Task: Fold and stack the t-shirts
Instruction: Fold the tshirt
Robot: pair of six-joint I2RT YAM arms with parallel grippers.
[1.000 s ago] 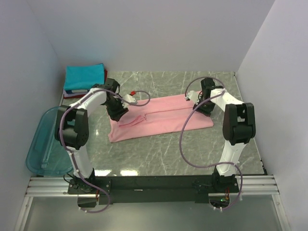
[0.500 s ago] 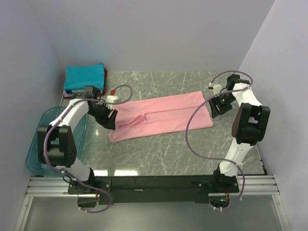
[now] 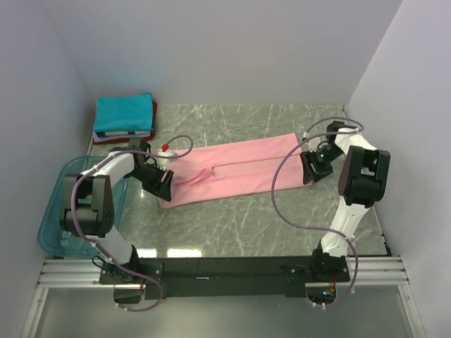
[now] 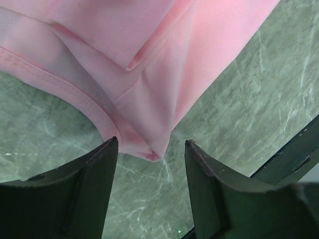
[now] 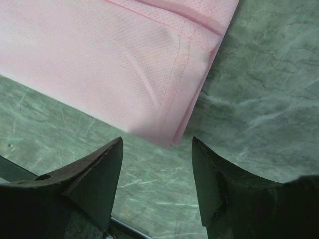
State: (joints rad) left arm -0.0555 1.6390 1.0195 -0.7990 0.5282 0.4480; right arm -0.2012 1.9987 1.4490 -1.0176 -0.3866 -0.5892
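Observation:
A light pink t-shirt lies folded into a long strip across the middle of the table. My left gripper hovers open over its near-left corner, nothing between the fingers. My right gripper stands open at the strip's near-right corner, also empty. A folded teal t-shirt tops a stack at the back left, with red and white edges of other shirts showing beneath it.
A translucent blue plastic bin sits off the table's left edge, beside the left arm. White walls close in on the left, back and right. Cables loop from both arms over the table.
Both arms moved along the shirt's two ends to the near corners. The pink shirt lies much as it did before. The left gripper opened wider.

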